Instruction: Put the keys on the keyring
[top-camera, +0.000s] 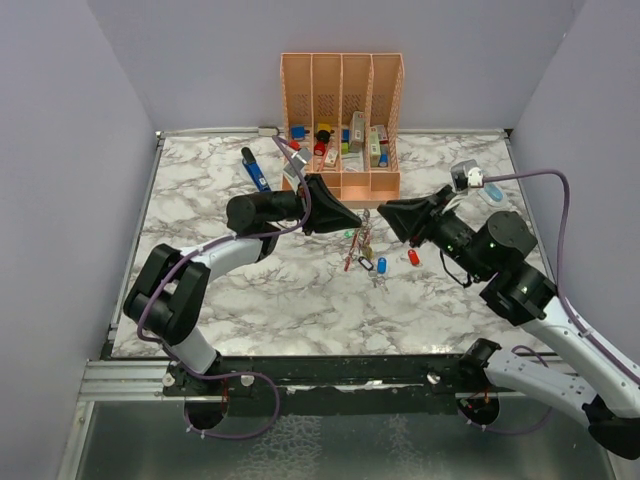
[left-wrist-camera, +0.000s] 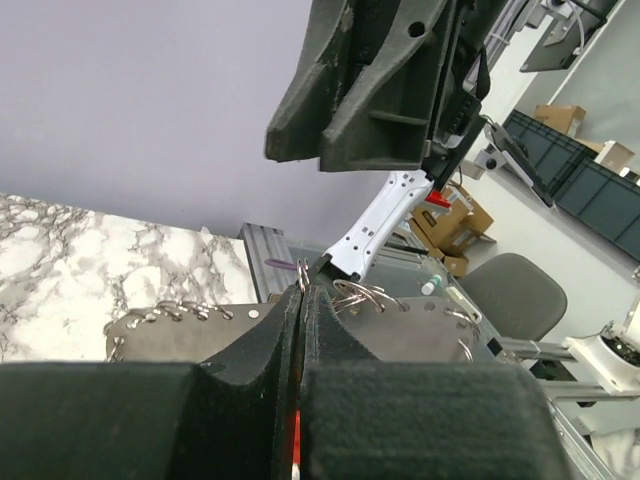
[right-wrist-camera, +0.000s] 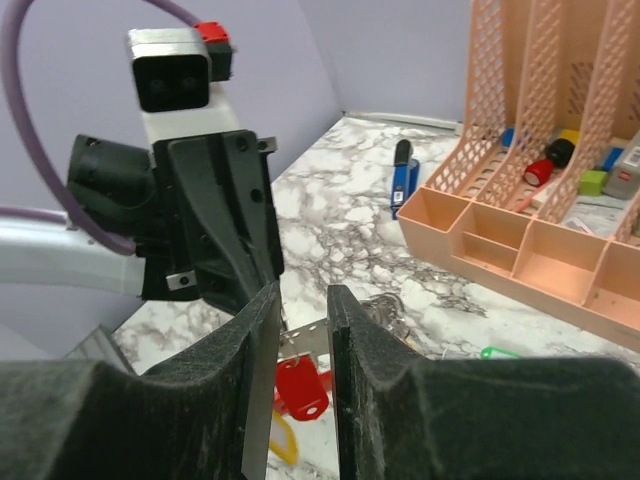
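Observation:
My left gripper (top-camera: 358, 222) is shut on the keyring; in the left wrist view a thin wire loop (left-wrist-camera: 302, 272) pokes out at its fingertips and a red sliver (left-wrist-camera: 296, 438) shows between the pressed pads. Several keys (top-camera: 367, 252) hang and lie bunched just below it. A blue-headed one (top-camera: 381, 265) and a red-headed one (top-camera: 413, 257) lie to the right, a green one (top-camera: 349, 235) to the left. My right gripper (top-camera: 384, 212) faces the left one tip to tip, slightly open. Through its gap (right-wrist-camera: 300, 300) I see a red key head (right-wrist-camera: 300, 388) on a holed metal strip and a yellow head (right-wrist-camera: 283, 442).
A peach slotted organizer (top-camera: 342, 120) with small coloured items stands at the back centre of the marble table (top-camera: 220, 300). A long blue pen-like tool (top-camera: 256, 170) lies to its left. Lavender-grey walls close in both sides.

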